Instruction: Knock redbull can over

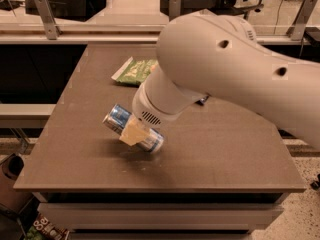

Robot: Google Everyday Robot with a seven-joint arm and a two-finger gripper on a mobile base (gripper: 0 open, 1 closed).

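Observation:
The redbull can (116,120), silver and blue, lies steeply tilted near the table's front left. Its top points up-left and its lower end (155,144) is at the table surface. My gripper (134,133) is closed around the can's middle; one tan finger pad (131,134) crosses its front. The other finger is hidden behind the can. My big white arm (225,74) reaches in from the right and covers much of the table's right half.
A green snack bag (134,70) lies flat at the back of the brown table (75,159), just behind the arm. A small dark object (202,100) peeks out under the arm. Metal rails and posts (45,14) stand beyond the table's far edge.

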